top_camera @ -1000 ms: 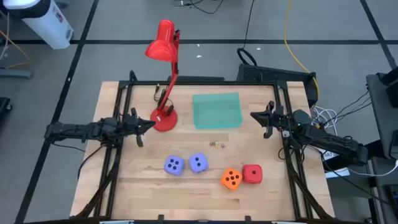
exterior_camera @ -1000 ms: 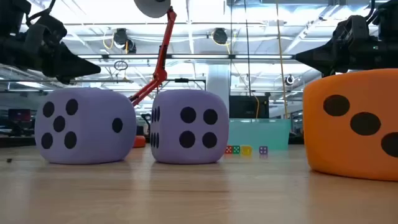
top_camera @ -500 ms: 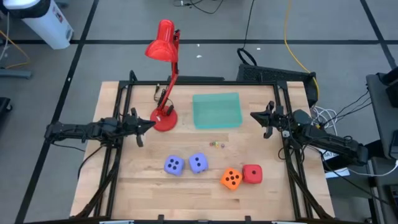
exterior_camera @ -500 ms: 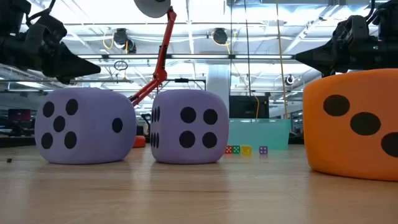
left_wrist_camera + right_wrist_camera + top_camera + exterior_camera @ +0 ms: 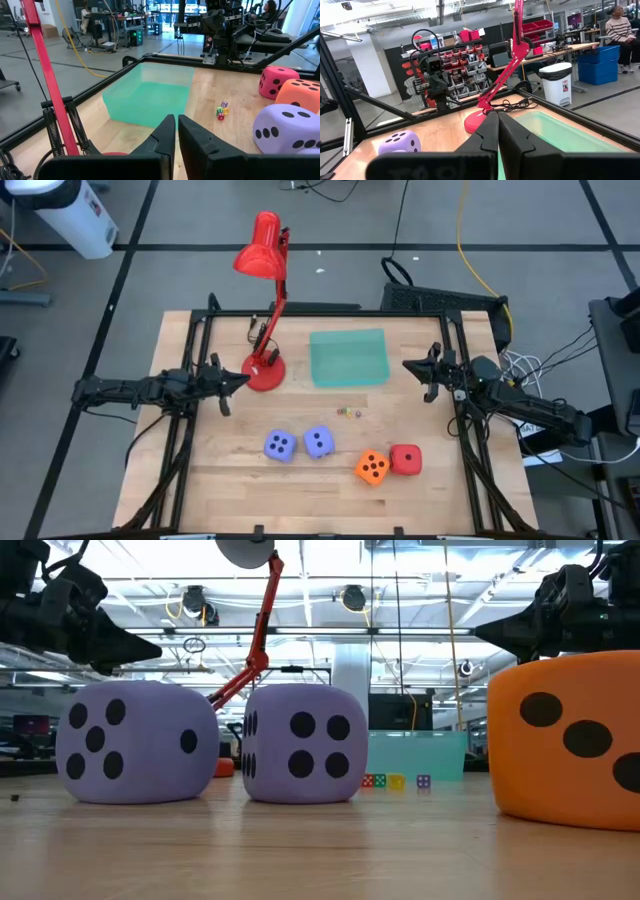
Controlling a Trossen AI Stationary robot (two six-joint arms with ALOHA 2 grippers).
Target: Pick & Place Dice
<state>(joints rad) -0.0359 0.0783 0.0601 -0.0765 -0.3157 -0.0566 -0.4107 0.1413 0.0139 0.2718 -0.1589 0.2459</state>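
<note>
Table: you have a wooden top with both arms parked at its left and right edges, nothing in hand.
Lamp: you see a red desk lamp based at the far left, just beside the left gripper's tip; a fast swing out could knock it.
Tray: a shallow green tray sits far centre, between the two grippers. Judged as the drop spot.
Lavender dice and: you find them side by side near centre-left, close but with a small gap. A wide descent on one could shove the other.
Orange die and red die: near right, touching or nearly so. Your fingers may wedge between them or drag both.
Orientation: cubes have no long axis. The orange one sits turned diagonally to the table edges, the others roughly square, so you'd need to match wrist angle to flat faces.
Grip risk: soft foam may squash and slip if you pinch a corner.
Left gripper: left edge, held above the table, fingers nearly pressed together, empty.
Right gripper: right edge, fingers pressed together, empty.
Small coloured dice: just near of the tray; they may be targets too.
</note>
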